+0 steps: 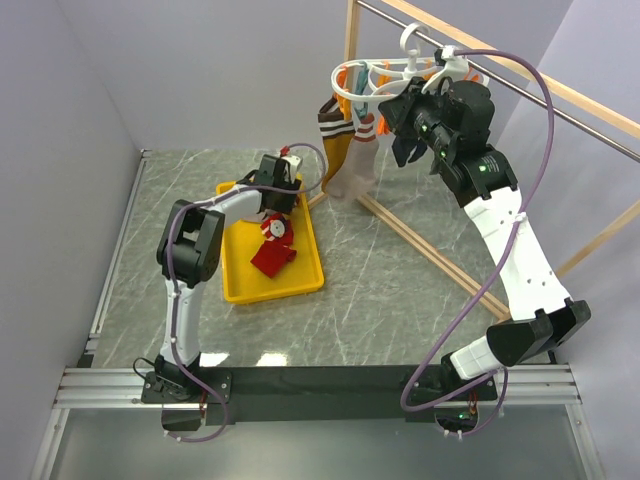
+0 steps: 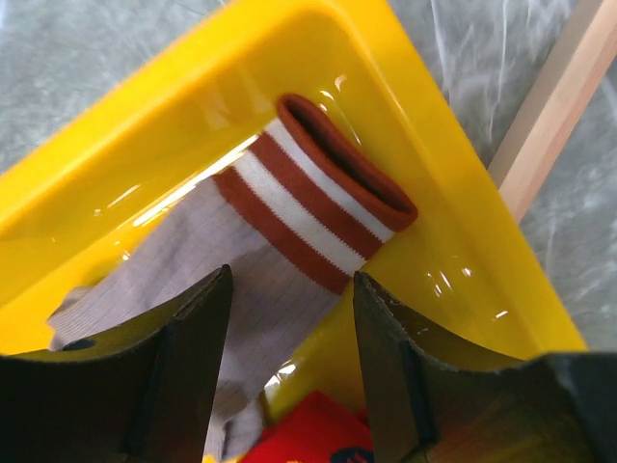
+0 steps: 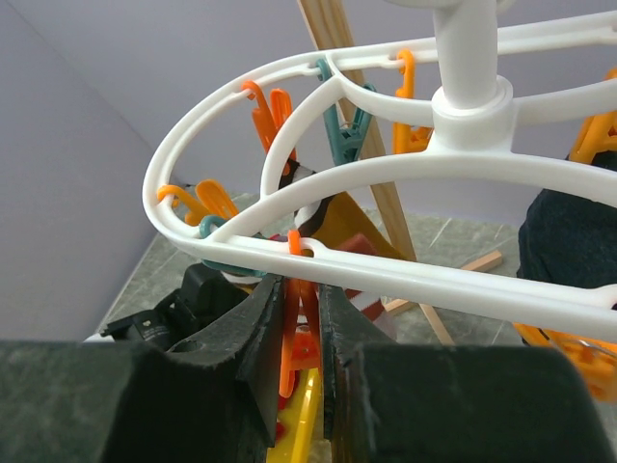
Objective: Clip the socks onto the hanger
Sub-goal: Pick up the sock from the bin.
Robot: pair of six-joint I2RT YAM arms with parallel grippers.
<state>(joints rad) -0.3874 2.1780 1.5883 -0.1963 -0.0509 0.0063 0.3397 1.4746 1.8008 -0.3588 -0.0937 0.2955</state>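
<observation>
Your left end effector (image 2: 289,289) is down inside the yellow tray (image 2: 424,145), fingers spread. A grey sock (image 2: 260,231) with a rust-and-white striped cuff lies directly beneath and ahead of it. The sock's body passes through the gap between the two fingers, and the cuff rests against the tray's far wall. Whether the fingers touch the fabric cannot be determined. A red sock (image 2: 308,434) lies just under the end effector, nearer the wrist.

Your right end effector (image 3: 301,299) is raised at the hanger (image 3: 472,106), just below its outer ring. Its fingers are pressed together on an orange clip (image 3: 299,328) that dangles from that ring.

In the overhead view the hanger (image 1: 400,70) hangs from the rod of the wooden frame (image 1: 430,255), well apart from the tray on the counter (image 1: 380,300). A mustard sock (image 1: 335,150) and a pale sock beside it hang from the hanger's left end, near the right end effector (image 1: 410,125).
</observation>
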